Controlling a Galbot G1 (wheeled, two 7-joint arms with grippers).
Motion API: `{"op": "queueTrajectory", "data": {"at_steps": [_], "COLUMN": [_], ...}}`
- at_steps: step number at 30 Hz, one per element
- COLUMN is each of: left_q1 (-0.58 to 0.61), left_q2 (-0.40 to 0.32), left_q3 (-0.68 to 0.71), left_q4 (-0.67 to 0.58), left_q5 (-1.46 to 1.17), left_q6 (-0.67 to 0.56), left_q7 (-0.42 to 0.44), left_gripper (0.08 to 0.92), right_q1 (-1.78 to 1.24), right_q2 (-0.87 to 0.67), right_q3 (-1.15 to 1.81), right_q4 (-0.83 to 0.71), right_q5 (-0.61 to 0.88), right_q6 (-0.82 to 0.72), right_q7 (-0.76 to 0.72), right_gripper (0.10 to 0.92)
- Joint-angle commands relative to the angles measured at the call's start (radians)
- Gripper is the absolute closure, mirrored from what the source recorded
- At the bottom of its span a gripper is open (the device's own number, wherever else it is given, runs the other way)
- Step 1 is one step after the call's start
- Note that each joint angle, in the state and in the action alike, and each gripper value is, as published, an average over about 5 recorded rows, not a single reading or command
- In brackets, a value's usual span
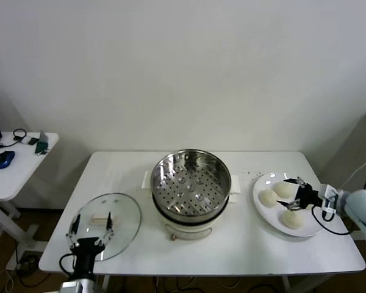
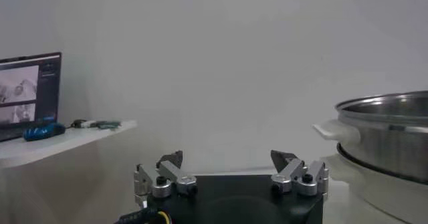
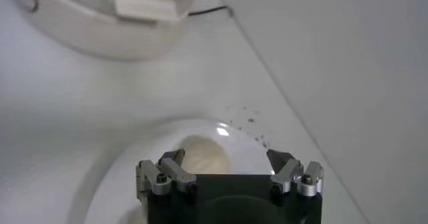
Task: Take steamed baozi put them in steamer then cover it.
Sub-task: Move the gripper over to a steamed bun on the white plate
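The steamer [image 1: 190,183], a shiny steel pot with a perforated tray on a white base, stands uncovered at the table's middle. Its rim also shows in the left wrist view [image 2: 388,132]. Three steamed baozi [image 1: 268,197] lie on a white plate [image 1: 263,182] to the right. My right gripper [image 1: 288,195] hangs open just over them, nothing between its fingers. In the right wrist view a baozi [image 3: 204,155] lies beyond the right gripper [image 3: 226,157]. My left gripper [image 1: 92,223] stands open above the clear glass lid [image 1: 119,210]; in its own wrist view the left gripper [image 2: 228,157] is empty.
A side table [image 1: 24,168] with a blue mouse [image 1: 4,159] and a laptop [image 2: 27,91] stands to the left. Dark specks [image 1: 253,174] dot the table beside the plate. The plate sits close to the table's right edge.
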Motion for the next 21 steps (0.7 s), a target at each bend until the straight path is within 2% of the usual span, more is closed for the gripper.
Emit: {"op": "queueTrajectory", "data": {"at_steps": [1, 13, 21], "left_q1": [-0.004, -0.01, -0.013], "left_q2": [0.004, 0.01, 0.014], "left_q3": [-0.002, -0.026, -0.035], "left_q4": [0.007, 0.016, 0.025], "left_q5": [-0.027, -0.029, -0.028], "left_q6": [-0.006, 0.006, 0.012], "left_q7": [-0.006, -0.01, -0.01], "left_gripper": [0.177, 0.177, 0.177], "right_q1": [0.535, 0.7, 0.686], "right_q2": [-0.007, 0.284, 0.386], "right_q3": [-0.496, -0.66, -0.648], "right_q4": [-0.299, -0.644, -0.766], "right_q5": [-0.172, -0.272, -0.32], "right_q6": [0.061, 0.15, 0.173], "right_q7": [-0.222, -0.235, -0.226], "right_gripper": [0.203, 0.203, 0.203]}}
